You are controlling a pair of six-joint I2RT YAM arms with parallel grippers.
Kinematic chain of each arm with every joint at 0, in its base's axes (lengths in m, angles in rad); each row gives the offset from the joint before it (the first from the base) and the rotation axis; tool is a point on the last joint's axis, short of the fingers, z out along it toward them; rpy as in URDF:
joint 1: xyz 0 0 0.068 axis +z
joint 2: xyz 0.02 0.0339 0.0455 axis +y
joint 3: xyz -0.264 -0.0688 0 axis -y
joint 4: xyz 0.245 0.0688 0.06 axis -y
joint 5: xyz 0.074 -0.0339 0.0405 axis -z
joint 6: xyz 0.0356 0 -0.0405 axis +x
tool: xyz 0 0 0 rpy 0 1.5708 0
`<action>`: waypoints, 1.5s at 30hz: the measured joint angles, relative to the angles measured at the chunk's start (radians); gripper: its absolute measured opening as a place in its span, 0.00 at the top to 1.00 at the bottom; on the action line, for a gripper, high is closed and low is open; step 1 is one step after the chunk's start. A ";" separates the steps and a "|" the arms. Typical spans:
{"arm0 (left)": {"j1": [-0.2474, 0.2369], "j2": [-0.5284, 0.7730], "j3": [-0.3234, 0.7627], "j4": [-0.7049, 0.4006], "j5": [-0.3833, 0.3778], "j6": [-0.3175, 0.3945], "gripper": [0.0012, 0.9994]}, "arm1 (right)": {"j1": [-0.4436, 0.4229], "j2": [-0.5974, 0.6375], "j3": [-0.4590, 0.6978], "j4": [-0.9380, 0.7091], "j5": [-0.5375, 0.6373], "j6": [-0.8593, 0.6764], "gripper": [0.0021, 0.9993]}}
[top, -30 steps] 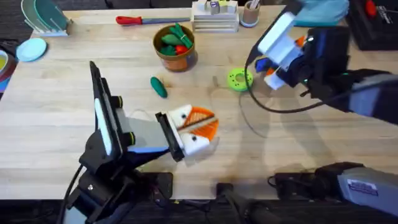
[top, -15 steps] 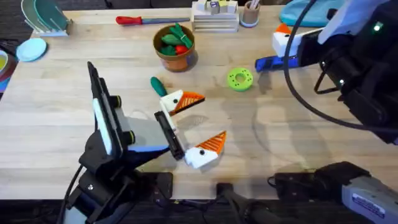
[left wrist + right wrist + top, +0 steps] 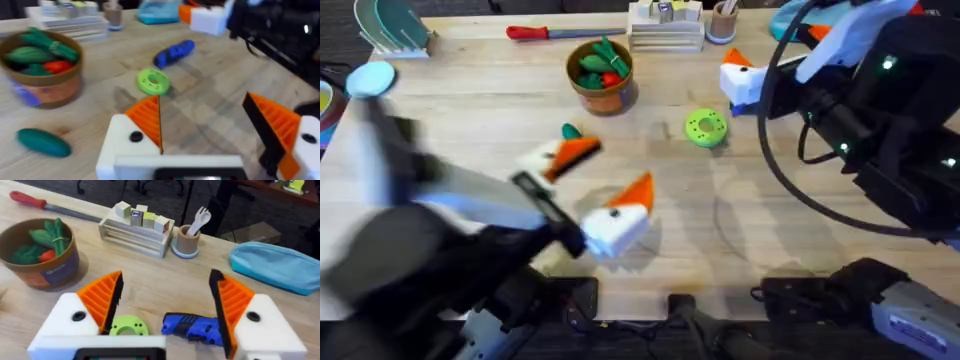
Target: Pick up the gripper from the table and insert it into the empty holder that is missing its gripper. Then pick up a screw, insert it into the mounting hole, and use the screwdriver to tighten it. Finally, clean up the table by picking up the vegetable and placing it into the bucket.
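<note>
Left gripper (image 3: pixel 588 190) hangs low over the wooden counter (image 3: pixel 440 120), jaws spread, ribbed orange pads bare. Right gripper (image 3: pixel 165 302) hovers, jaws wide, above the chunky blue screwdriver (image 3: pixel 192 328).

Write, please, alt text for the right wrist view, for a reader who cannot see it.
The right tool is open above a wooden table, with a blue screwdriver and a green disc lying between its orange pads. Behind stand a brown bucket of toy vegetables, a red-handled file and a blue pouch.
</note>
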 joint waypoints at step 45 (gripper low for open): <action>0.353 1.272 0.456 -0.239 -0.388 -0.403 0.01 | 0.009 0.000 0.000 0.002 0.000 0.007 0.01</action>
